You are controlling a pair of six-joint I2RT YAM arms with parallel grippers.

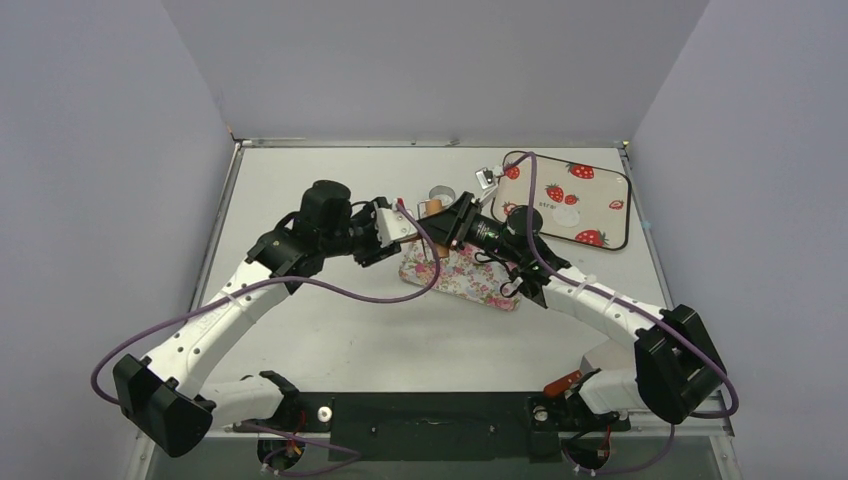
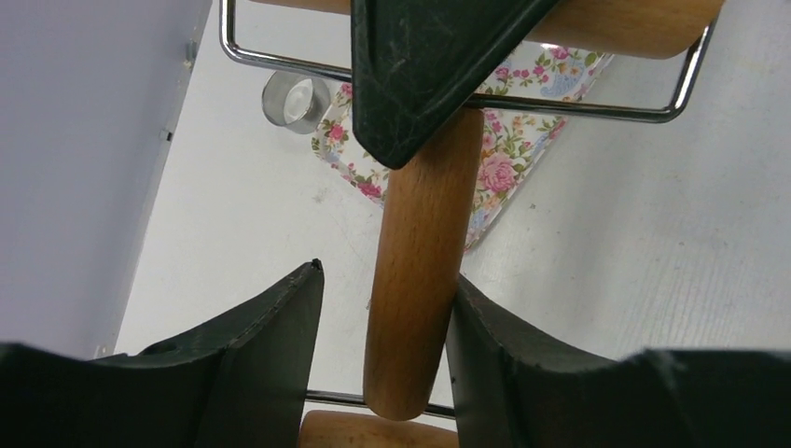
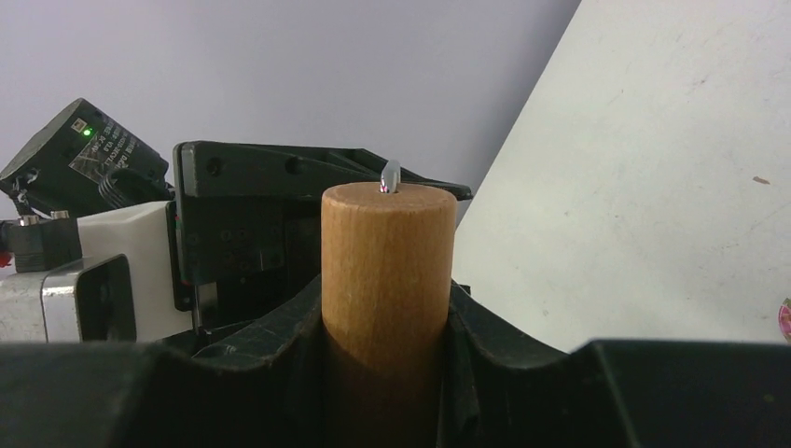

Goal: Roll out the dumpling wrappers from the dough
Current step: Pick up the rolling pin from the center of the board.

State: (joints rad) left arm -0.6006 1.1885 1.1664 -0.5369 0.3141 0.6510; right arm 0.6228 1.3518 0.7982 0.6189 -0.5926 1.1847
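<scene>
Item: roller [image 2: 417,280], wooden handle.
- Right fingers [image 3: 270,341]: clamped on its end.
- Left fingers [image 2: 270,345]: spread about the handle, only one touching (a gap shows at the other).
- Dough: not seen. None shows on the floral tray [image 2: 508,173] beneath the fingers.
- Wrapper [image 1: 568,216]: one pale disc, probably a wrapper, well right of the fingers.
- Risk: with the left side unclamped, the roller may be twisted or dropped, and pressure applied unevenly.
</scene>
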